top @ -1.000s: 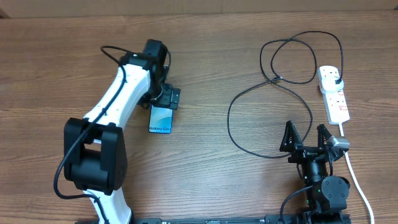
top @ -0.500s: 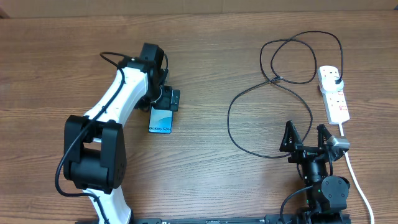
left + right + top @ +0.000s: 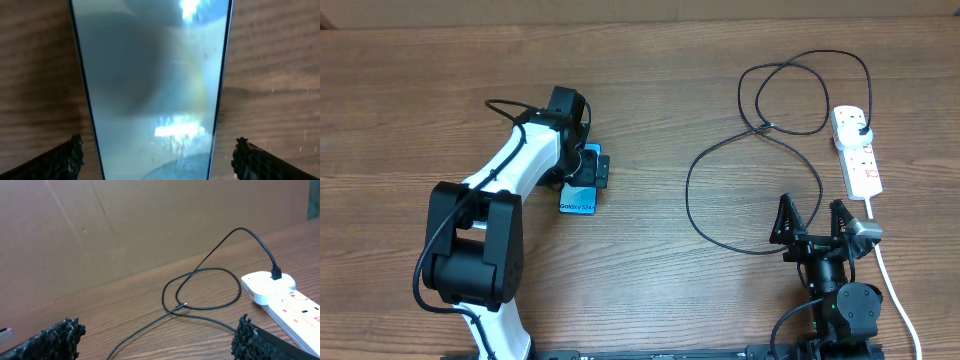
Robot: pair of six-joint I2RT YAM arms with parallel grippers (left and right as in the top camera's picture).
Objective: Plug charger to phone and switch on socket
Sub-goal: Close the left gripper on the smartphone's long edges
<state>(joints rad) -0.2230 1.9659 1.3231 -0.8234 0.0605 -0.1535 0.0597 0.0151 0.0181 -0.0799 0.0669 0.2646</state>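
Brown grain, black wire, one blue screen.
I see the tabletop (image 3: pixel 650 80) in warm brown with streaky wood grain. The phone (image 3: pixel 579 197) shows light blue with dark lettering and a thin dark edge. The charger (image 3: pixel 688 190) is a black cable, and near the right edge the socket (image 3: pixel 858 152) is white with red markings and a white cord (image 3: pixel 895 290). The left arm (image 3: pixel 515 165) is white with black joints. The right gripper (image 3: pixel 810 205) is black, its fingers (image 3: pixel 55 335) pebbled.

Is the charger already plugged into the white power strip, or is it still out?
Plugged in. The charger has its black plug seated in the far end of the socket, as the right wrist view shows.
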